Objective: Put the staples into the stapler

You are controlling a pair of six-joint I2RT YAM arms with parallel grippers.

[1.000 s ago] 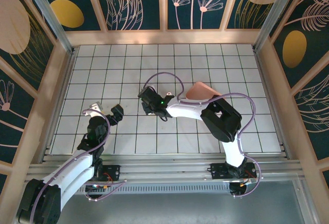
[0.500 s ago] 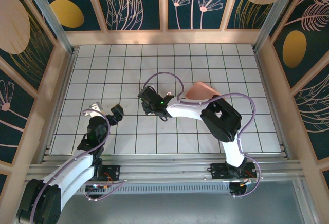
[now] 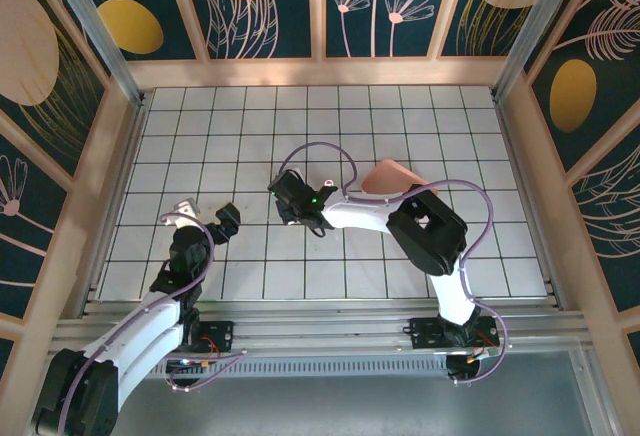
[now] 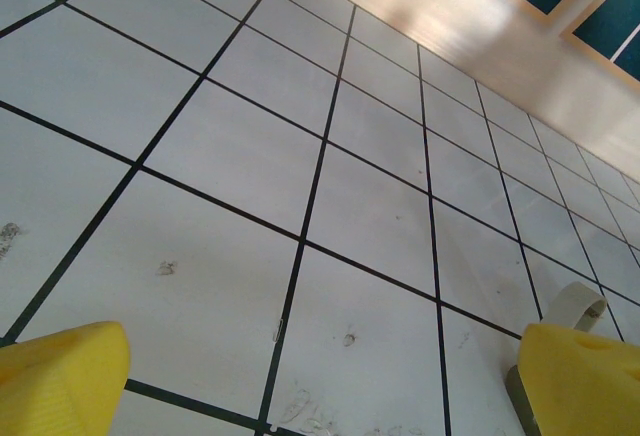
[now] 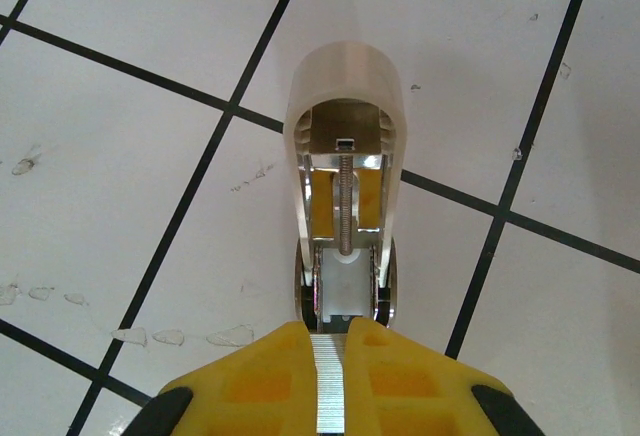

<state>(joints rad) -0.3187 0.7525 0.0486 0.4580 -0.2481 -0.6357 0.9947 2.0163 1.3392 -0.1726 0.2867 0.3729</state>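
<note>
Pink tray (image 3: 385, 173) mid-right on white tiled floor (image 3: 250, 126), partly covered. Black grid lines, some scuff marks. Teal floral wall panels (image 3: 350, 1), pale wooden frames.

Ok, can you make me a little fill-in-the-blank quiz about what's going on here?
The right gripper is shut on a strip of ____.
Just ahead, the stapler lies on white ____.
The left gripper has its jaws ____.
Its fingers are coloured ____.
Missing: staples; tiles; open; yellow.
</note>
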